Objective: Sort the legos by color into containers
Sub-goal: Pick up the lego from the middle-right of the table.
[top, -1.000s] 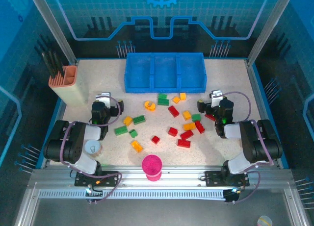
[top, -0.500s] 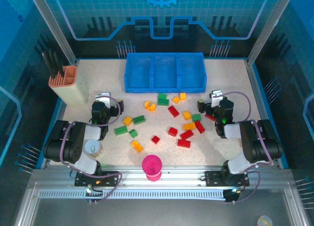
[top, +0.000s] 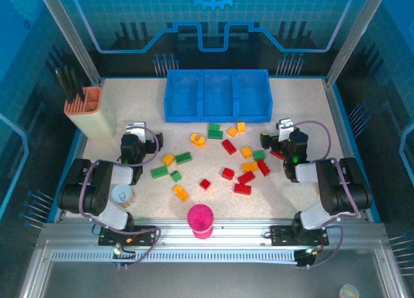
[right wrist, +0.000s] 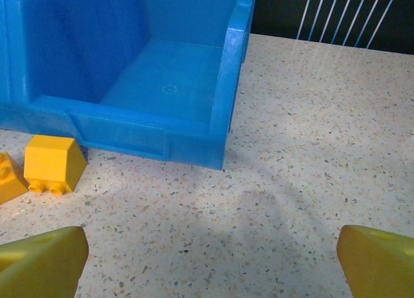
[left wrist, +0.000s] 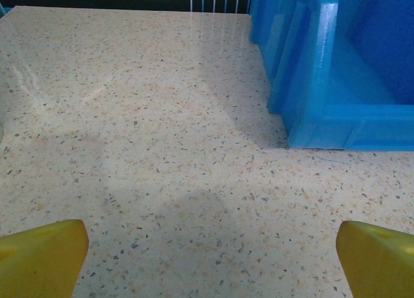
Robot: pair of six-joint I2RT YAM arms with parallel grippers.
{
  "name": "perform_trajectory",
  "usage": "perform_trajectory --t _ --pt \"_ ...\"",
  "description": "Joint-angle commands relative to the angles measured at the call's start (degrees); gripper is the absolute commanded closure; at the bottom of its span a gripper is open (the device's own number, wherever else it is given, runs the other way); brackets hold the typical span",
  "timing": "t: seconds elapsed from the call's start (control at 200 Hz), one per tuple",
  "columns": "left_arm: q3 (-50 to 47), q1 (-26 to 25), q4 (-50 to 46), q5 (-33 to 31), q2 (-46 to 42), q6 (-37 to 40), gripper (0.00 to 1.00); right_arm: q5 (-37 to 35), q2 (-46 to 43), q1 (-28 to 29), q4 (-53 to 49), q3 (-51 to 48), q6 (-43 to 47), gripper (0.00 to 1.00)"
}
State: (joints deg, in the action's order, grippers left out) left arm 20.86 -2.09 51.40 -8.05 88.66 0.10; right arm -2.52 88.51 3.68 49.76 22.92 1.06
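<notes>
Several legos lie loose mid-table in front of the containers: red ones (top: 245,178), green ones (top: 183,158) and orange-yellow ones (top: 197,139). The containers are three bare compartments of one blue tray (top: 218,114) at the back. My left gripper (top: 137,131) hovers above the table left of the pile, open, its yellow fingertips (left wrist: 40,258) wide apart over bare tabletop, with the tray's left corner (left wrist: 310,127) ahead. My right gripper (top: 283,128) sits right of the pile, open over bare table (right wrist: 213,246). An orange-yellow brick (right wrist: 54,163) lies by the tray's right compartment (right wrist: 162,139).
A peach tool holder (top: 91,114) stands at the back left. A bright pink ribbed cup (top: 200,220) stands at the near edge, centre. A small round roll (top: 121,195) lies by the left arm's base. Walls enclose the table.
</notes>
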Motion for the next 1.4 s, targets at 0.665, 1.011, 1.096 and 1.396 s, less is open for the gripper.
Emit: perform_trajectory --t 0.665,1.011,1.096,1.396 --pt "2.0 0.0 -11.8 2.8 -14.1 1.7 0.01 -9.5 -13.6 0.1 -25.9 9.2 -4.9 0.00" --pt "29.1 -7.0 -59.7 1.1 -28.6 -0.5 0.01 -11.7 -17.1 0.2 -84.0 38.0 -27.9 0.09" --pt "35.9 -7.1 -68.7 2.5 -26.3 -0.3 0.01 -10.5 -14.9 0.1 -93.0 43.4 -29.8 0.13" --pt "41.0 -7.0 -74.6 4.8 -21.6 1.7 0.01 -8.2 -12.4 0.0 -101.2 45.4 -35.1 0.15"
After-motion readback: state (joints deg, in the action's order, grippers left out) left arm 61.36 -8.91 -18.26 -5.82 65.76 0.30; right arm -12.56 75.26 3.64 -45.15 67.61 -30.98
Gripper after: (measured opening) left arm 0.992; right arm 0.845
